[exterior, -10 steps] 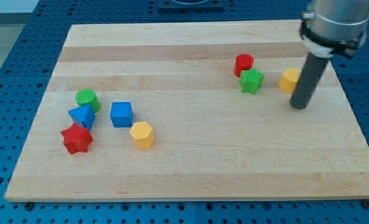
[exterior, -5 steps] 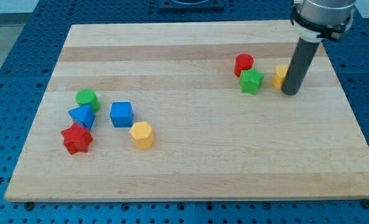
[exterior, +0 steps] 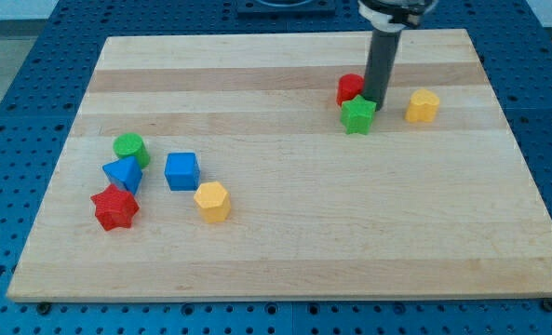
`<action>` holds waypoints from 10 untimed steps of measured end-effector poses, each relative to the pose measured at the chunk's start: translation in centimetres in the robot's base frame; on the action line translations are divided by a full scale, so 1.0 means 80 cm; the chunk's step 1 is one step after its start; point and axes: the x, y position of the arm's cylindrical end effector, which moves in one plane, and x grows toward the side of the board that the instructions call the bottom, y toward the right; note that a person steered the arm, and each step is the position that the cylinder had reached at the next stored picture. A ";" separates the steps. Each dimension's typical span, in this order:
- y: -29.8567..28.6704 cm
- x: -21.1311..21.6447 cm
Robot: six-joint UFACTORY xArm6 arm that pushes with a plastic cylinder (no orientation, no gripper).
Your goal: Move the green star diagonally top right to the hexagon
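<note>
Green star (exterior: 356, 115): upper right part of the wooden board (exterior: 285, 233). My tip (exterior: 376, 100) touches its upper-right edge; the rod has no jaws and grasps nothing. Red cylinder (exterior: 350, 88): just above-left of the star, beside the rod. Yellow block (exterior: 423, 106): to the star's right, apart. Yellow hexagon (exterior: 212, 201): lower left, well apart.

My tip (exterior: 376, 100) stands at the view's top right of the board (exterior: 285, 261), touching the star (exterior: 357, 115) from above and seemingly just right of the cylinder (exterior: 350, 88). A block (exterior: 423, 106) lies apart to their right. Far left sit a cylinder (exterior: 129, 148), a block (exterior: 122, 174) below it, a star (exterior: 115, 207) lowest, a cube (exterior: 181, 171) and a hexagon (exterior: 212, 201) rightward.
</note>
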 end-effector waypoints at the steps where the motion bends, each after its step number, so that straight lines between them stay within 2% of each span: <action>1: -0.015 0.003; 5: -0.023 0.060; 10: -0.046 0.082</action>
